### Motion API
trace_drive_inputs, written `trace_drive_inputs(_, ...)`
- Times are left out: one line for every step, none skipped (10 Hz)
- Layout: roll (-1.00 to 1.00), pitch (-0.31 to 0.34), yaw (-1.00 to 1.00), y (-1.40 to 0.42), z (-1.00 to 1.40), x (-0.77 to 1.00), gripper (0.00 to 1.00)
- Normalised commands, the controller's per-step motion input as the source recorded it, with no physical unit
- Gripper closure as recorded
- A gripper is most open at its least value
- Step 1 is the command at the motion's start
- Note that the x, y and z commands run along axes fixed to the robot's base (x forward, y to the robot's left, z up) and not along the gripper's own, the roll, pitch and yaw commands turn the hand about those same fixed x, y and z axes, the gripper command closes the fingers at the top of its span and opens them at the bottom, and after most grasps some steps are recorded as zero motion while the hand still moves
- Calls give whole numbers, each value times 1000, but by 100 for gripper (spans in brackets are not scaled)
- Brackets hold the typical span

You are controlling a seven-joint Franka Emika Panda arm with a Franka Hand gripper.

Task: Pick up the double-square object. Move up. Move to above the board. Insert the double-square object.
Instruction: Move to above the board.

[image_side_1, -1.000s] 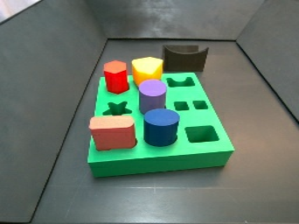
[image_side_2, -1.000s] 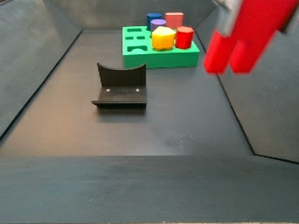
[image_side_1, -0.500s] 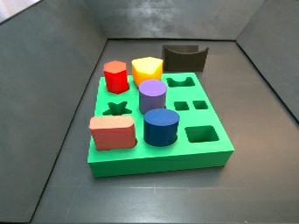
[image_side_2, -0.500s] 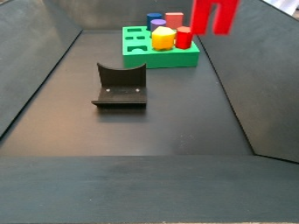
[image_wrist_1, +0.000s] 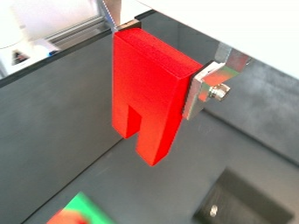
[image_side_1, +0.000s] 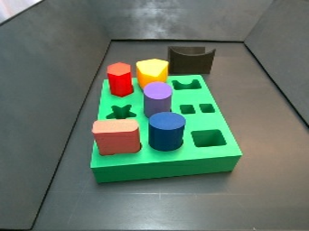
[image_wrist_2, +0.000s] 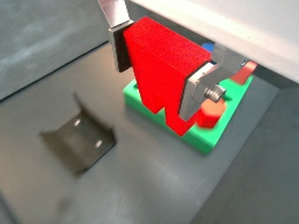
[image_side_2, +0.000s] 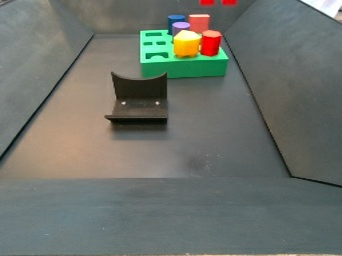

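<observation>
**A:** Which step was in hand?

**B:** The carry to above the board, as I judged it. In both wrist views the gripper (image_wrist_1: 158, 74) had its silver fingers (image_wrist_1: 201, 92) pinching the double-square object (image_wrist_1: 149, 96) from two sides, with the grooved end pointing down and nothing beneath it touching. In a wrist view the board (image_wrist_2: 211, 136) lay below and just behind the block's lower end. In a side view only a red scrap of the double-square object (image_side_2: 214, 2) showed at the top edge, high over the board's far end.

**A:** What lay around it, left to right?

**B:** In a side view: the red hexagonal peg (image_side_1: 119, 78), the salmon-pink block (image_side_1: 117, 137), the yellow peg (image_side_1: 152, 71), the purple peg (image_side_1: 157, 97), the blue cylinder (image_side_1: 167, 132), then open cut-outs along the board's right side. The fixture (image_side_2: 138, 98) stood well apart on the floor.

**A:** What did the next move call for?

**B:** Probably centring the block over its matching cut-out, squaring the two columns to it, then a straight descent. I could not tell which hole matched.
</observation>
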Motion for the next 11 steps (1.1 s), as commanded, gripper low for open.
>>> trace_drive_inputs(-4, 49, 6, -1000, 227, 182, 100)
trace_drive_inputs(-3, 64, 6, -1000, 229, 188, 100)
trace_drive_inputs(-6, 85, 6, -1000, 229, 201, 100)
trace_drive_inputs(5, 105, 5, -1000, 230, 212, 100)
trace_drive_inputs(-11, 121, 4, -1000, 234, 224, 100)
trace_drive_inputs(1, 120, 4, -1000, 236, 239, 100)
trace_drive_inputs(2, 122, 10, -1000, 237, 256, 100)
trace_drive_inputs(2, 126, 4, -911, 223, 264, 100)
trace_drive_inputs(4, 128, 11, -719, 178, 224, 100)
trace_drive_inputs(10, 119, 7, -369, 101, 148, 100)
trace_drive_inputs(11, 103, 4, -260, 76, 114, 100)
